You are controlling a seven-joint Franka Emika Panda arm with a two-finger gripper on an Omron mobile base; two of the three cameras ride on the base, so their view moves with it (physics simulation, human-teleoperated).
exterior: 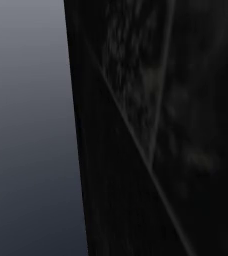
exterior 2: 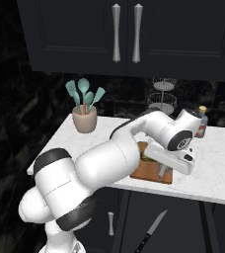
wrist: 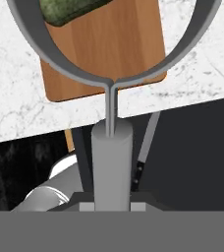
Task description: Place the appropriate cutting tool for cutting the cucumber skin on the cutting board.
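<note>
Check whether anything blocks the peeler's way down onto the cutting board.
Nothing visible does. The hand holds the peeler by its handle, its loop over the cutting board, with the cucumber further along the board.

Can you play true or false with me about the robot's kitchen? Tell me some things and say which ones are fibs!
1. The gripper is shut on a grey peeler. True.
2. The wooden cutting board lies on the floor. False: it lies on the white marble counter.
3. A knife is down in the open drawer below the counter. True.
4. The green cucumber rests on the cutting board. True.
5. The pot of teal utensils stands on the cutting board. False: it stands apart, at the counter's far left corner.
</note>
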